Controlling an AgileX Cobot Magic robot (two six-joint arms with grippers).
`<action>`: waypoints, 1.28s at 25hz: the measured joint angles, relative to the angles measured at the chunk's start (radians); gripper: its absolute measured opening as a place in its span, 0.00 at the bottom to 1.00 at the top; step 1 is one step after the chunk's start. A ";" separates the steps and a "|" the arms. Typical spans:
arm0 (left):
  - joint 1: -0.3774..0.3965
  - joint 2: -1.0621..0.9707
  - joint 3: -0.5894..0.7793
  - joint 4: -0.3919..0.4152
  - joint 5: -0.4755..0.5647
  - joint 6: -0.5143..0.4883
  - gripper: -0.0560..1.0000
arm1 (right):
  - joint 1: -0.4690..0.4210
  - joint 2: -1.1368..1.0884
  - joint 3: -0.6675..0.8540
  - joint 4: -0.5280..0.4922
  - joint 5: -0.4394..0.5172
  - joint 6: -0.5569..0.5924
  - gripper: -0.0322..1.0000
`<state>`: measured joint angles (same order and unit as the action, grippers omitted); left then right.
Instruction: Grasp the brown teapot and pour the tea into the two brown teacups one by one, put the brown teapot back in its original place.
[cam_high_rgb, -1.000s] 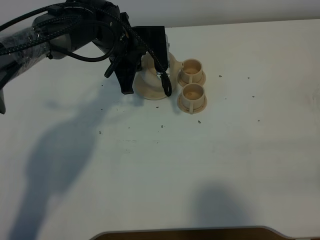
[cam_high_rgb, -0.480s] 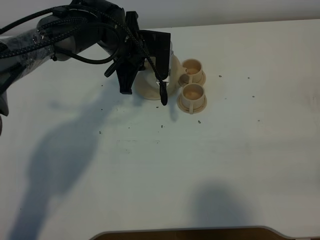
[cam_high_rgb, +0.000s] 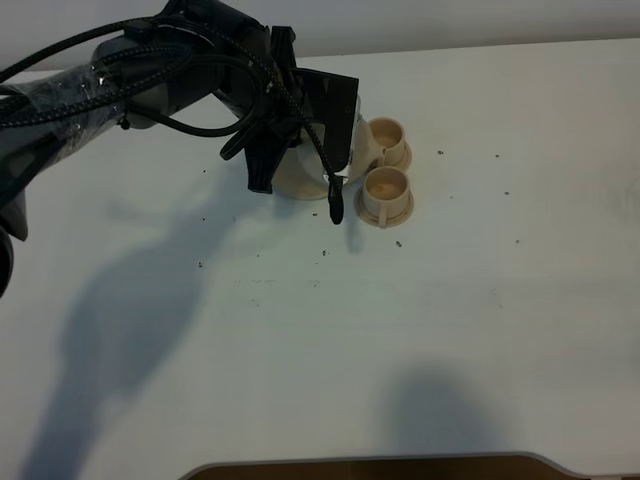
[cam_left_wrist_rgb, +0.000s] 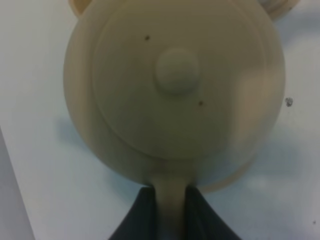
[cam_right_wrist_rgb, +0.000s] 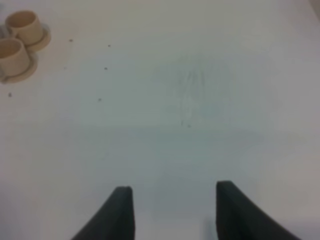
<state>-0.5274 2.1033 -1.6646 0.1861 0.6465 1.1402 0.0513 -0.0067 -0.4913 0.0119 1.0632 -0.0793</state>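
My left gripper (cam_high_rgb: 318, 150) is shut on the loop handle of the beige-tan teapot (cam_high_rgb: 358, 140) and holds it above the table, its spout side next to the two teacups. In the left wrist view the teapot (cam_left_wrist_rgb: 176, 70) fills the picture from above, its handle pinched between my dark fingers (cam_left_wrist_rgb: 136, 216). The far teacup (cam_high_rgb: 388, 134) and the near teacup (cam_high_rgb: 386, 186) stand on their small saucers. The wide saucer (cam_high_rgb: 295, 183) lies bare, partly under my arm. My right gripper (cam_right_wrist_rgb: 177, 210) is open and empty over bare table, out of the exterior view.
The white table (cam_high_rgb: 480, 300) extends right and forward, with small dark specks scattered on it. Both cups also show far off in the right wrist view (cam_right_wrist_rgb: 24, 22). The table's front edge (cam_high_rgb: 370, 462) is at the bottom.
My left gripper has carried the teapot to the right, off the wide saucer and up beside the two teacups. The cups have not moved.
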 joint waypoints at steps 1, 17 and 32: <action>-0.004 0.000 0.000 0.022 0.006 -0.013 0.15 | 0.000 0.000 0.000 0.000 0.000 0.000 0.42; -0.055 0.000 0.000 0.221 0.038 -0.156 0.15 | 0.000 0.000 0.000 0.000 0.000 -0.001 0.42; -0.088 0.002 0.000 0.295 0.071 -0.198 0.15 | 0.000 0.000 0.000 0.000 0.000 0.000 0.42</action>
<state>-0.6155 2.1053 -1.6646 0.4809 0.7176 0.9422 0.0513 -0.0067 -0.4913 0.0119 1.0632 -0.0795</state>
